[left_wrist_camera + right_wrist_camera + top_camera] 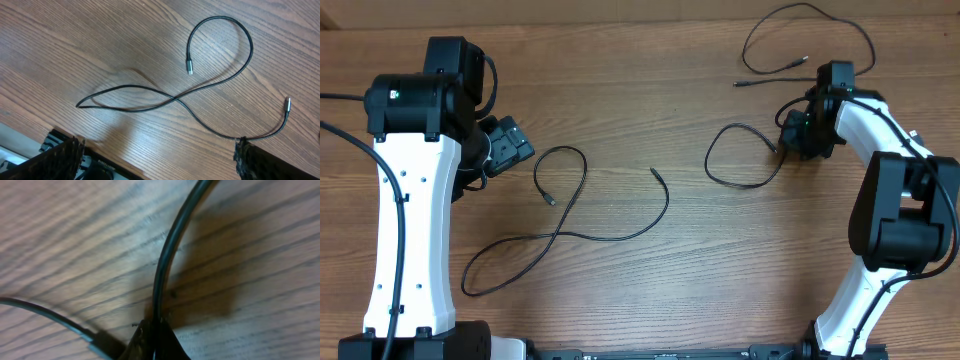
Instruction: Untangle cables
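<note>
right gripper [155, 340]: pinching small loop [167, 260] at jaw tips
left gripper [515, 150]: jaws spread, empty
done: small loop apart from long cable [175, 99]
left: probably long cable's own crossing

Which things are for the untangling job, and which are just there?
For the job:
thin black cord crossed over itself
thin black cord loop, pinched by the right gripper
thin black cord curled near the far right corner

Just there:
brown wooden table
thick black wires fixed to the arms
</note>
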Motion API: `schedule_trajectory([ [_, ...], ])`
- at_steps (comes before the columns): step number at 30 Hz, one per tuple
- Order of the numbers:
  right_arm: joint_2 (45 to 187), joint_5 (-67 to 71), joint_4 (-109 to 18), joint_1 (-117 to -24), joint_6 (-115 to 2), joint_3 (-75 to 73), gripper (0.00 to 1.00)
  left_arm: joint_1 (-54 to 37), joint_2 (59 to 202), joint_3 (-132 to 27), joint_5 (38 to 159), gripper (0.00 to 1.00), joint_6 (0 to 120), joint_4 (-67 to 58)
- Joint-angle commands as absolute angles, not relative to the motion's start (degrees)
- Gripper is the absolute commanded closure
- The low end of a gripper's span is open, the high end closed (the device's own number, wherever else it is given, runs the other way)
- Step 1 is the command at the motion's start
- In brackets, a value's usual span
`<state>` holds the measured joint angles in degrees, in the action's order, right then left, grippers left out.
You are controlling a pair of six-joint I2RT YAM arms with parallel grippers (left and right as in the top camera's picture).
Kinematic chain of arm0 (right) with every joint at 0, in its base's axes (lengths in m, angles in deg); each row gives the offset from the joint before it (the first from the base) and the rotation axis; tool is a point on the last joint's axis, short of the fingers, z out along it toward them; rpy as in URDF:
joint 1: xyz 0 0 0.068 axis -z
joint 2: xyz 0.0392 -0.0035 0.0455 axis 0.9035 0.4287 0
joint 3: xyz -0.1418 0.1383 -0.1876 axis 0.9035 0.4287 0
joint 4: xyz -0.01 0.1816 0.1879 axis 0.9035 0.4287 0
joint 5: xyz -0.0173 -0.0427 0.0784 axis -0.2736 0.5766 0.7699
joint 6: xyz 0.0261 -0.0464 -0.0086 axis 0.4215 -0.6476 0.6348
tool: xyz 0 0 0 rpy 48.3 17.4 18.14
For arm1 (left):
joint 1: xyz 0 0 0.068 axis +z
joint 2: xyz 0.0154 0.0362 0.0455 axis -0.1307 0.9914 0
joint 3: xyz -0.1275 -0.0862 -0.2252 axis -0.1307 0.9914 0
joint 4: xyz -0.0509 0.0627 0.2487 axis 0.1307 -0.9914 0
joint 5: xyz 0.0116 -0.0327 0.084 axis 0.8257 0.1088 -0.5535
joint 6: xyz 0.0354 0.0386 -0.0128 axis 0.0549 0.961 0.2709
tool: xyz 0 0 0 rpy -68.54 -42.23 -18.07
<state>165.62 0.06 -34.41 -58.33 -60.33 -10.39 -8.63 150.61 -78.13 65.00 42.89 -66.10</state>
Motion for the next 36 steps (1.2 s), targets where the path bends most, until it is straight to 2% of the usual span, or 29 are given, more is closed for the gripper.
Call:
schedule_trajectory([
  [1,164.97,-0.36,-35.4,-58.22,-60.14,-8.82,0.93,-8.66,150.72,-77.86,65.09,0.0,43.18,-66.04],
  [3,164.95,-0.34,-35.0,-58.2,-60.14,-9.49,0.85,-8.66,150.72,-77.86,65.09,0.0,43.18,-66.04],
  [5,164.95,-0.34,-33.45,-58.09,-60.14,-11.26,0.65,-8.66,150.72,-77.86,65.06,0.01,43.18,-66.04],
  [7,164.88,-0.34,-30.87,-58.07,-60.14,-14.21,0.51,-8.66,150.72,-77.86,65.09,0.0,43.18,-66.04],
  [9,164.88,-0.34,-27.77,-58.07,-60.14,-18.0,0.28,-8.66,150.72,-77.86,65.09,0.01,43.18,-66.06],
  [15,164.88,-5.06,-19.42,-58.05,-60.11,-30.83,0.18,-8.66,150.72,-77.86,65.09,0.01,43.18,-66.04],
  [18,164.88,-9.01,-16.95,-57.33,-60.11,-36.33,0.02,-8.66,150.72,-77.86,65.06,0.0,43.18,-66.04],
  [24,164.88,-10.63,-15.92,-51.64,-60.05,-40.14,0.0,-8.66,150.72,-77.86,65.06,0.01,43.18,-66.04],
  [36,165.01,-10.89,-17.93,-32.91,-56.75,-35.44,0.0,-8.66,150.72,-77.86,65.09,0.0,43.18,-66.04],
])
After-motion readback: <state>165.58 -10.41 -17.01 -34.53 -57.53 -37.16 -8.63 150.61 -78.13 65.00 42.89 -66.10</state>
